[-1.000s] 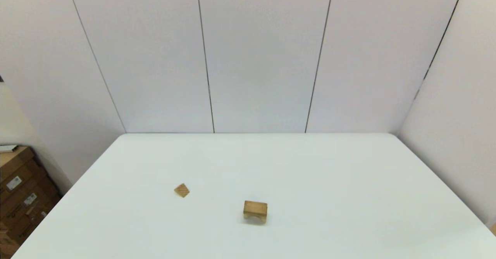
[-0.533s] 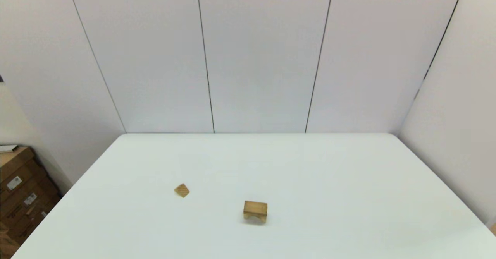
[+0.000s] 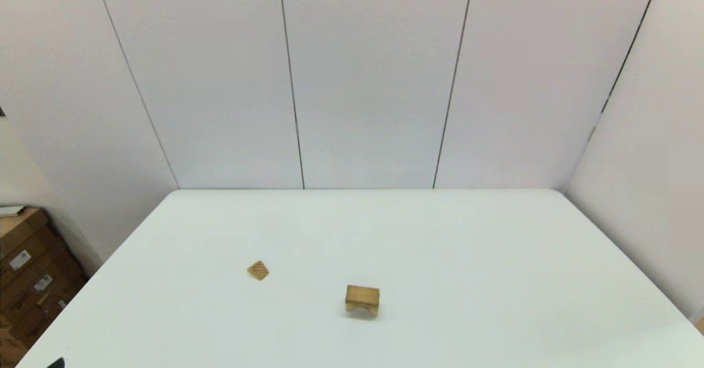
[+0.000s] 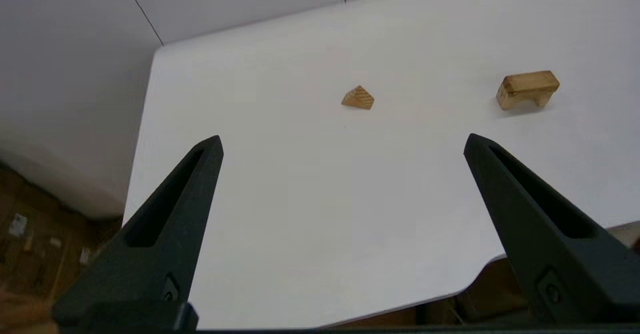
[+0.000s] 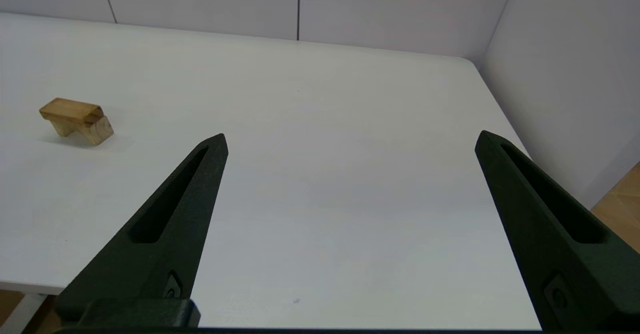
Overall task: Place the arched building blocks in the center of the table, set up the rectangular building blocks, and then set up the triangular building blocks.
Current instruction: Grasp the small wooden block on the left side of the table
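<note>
Black tip of left pincer point(image 3: 56, 363) newly peeking in at desk's point(image 3: 467, 258) near-left corner, fingers spread wide, empty. Right pincer point(image 5: 350, 139) wide, empty, over near edge. Chunky light-tan arched wooden block point(image 3: 362, 300) mid-desk toward near edge; small striped tan wedge point(image 3: 258, 270) apart, toward left edge.

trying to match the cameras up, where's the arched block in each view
Head view: arched block low, just right of centre, on the table.
Left wrist view: upper right, beyond the open left end effector.
Right wrist view: far left, beside the open right end effector.
Shared landmark: the wall panel seam behind the table.
</note>
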Robot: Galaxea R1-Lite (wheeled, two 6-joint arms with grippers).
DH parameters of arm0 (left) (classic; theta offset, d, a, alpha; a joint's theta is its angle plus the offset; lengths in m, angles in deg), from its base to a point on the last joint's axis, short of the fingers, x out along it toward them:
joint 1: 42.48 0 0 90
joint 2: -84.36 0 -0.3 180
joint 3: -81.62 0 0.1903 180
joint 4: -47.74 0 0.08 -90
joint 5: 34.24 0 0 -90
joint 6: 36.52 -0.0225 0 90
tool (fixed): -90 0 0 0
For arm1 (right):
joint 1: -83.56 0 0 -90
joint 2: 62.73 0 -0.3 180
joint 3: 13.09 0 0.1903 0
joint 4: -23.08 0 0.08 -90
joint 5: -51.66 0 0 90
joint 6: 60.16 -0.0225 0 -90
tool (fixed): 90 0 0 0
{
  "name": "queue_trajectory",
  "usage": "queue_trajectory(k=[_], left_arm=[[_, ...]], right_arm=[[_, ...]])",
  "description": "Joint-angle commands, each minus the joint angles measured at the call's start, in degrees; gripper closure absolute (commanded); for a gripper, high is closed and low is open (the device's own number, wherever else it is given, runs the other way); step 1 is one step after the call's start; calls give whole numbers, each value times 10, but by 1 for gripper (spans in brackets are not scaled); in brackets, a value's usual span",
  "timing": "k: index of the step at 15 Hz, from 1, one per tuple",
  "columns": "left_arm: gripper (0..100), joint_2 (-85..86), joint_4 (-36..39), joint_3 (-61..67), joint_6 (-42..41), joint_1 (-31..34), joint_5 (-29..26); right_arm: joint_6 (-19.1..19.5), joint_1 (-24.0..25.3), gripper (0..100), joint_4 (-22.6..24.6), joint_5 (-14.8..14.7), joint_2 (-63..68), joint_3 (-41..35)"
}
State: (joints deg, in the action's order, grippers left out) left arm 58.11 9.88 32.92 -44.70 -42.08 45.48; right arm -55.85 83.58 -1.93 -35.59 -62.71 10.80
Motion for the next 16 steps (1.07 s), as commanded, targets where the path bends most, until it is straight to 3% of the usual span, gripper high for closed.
queue_trajectory(k=[1, 5, 8, 10, 13, 16], left_arm=[[0, -313, 0, -127, 2, -1, 0], [0, -505, 16, -194, 7, 0, 0], [0, -633, 126, -197, 8, -1, 0], [0, -709, 157, -205, 10, -1, 3], [0, -760, 131, -249, 49, -9, 1], [0, -796, 54, -317, 87, -29, 1]], right_arm=[[0, 0, 0, 0, 1, -1, 0], [0, 1, 0, 0, 1, -1, 0], [1, 1, 0, 0, 1, -1, 0], [0, 0, 0, 0, 1, -1, 0], [0, 1, 0, 0, 1, -1, 0], [0, 0, 0, 0, 1, -1, 0]])
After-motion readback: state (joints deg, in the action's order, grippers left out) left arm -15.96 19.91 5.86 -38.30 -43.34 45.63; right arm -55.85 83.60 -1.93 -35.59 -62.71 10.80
